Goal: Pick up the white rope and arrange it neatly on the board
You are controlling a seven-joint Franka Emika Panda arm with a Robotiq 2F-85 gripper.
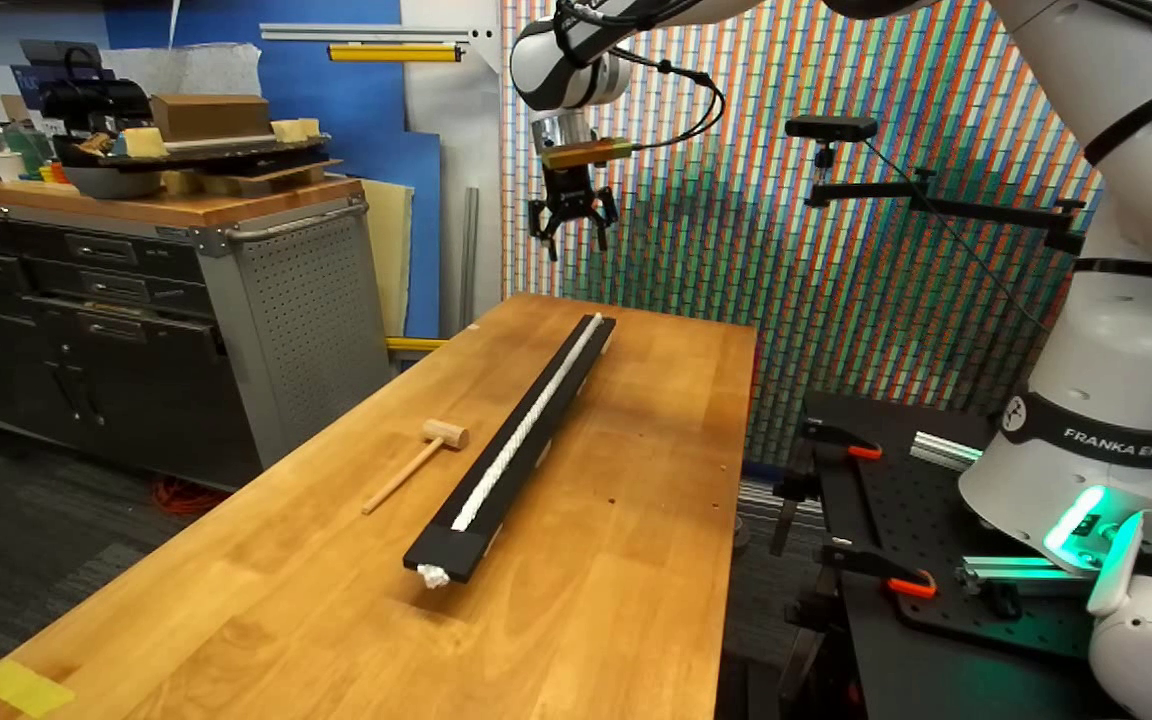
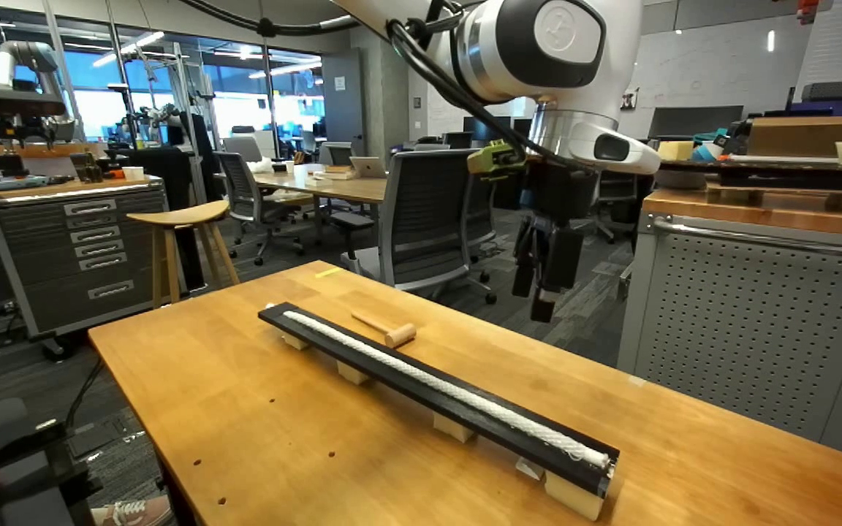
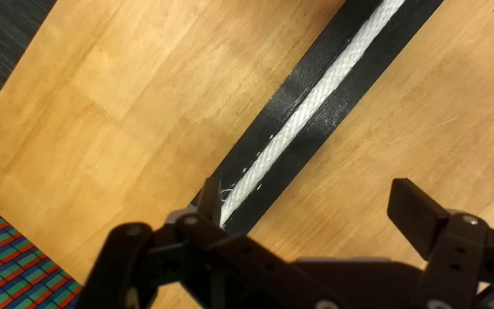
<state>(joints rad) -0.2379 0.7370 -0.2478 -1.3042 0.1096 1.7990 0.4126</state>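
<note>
The white rope (image 1: 532, 420) lies nearly straight along the middle of the black board (image 1: 446, 545), in both exterior views. In an exterior view the rope (image 2: 439, 382) ends near the board's far end, on the board (image 2: 269, 315). A frayed white tuft shows at the board's near end in an exterior view (image 1: 433, 576). My gripper (image 1: 577, 248) is open and empty, held well above the table, also in an exterior view (image 2: 534, 303). In the wrist view the rope (image 3: 315, 98) runs diagonally on the board (image 3: 324, 120); my spread fingers (image 3: 305, 189) hide one end.
A small wooden mallet (image 1: 446, 433) lies beside the board on the wooden table (image 1: 616, 600). Light blocks (image 2: 351, 372) prop the board up. Yellow tape (image 1: 24, 688) marks a table corner. A grey cabinet (image 1: 296, 290) and a mounted camera (image 1: 831, 128) stand around the table.
</note>
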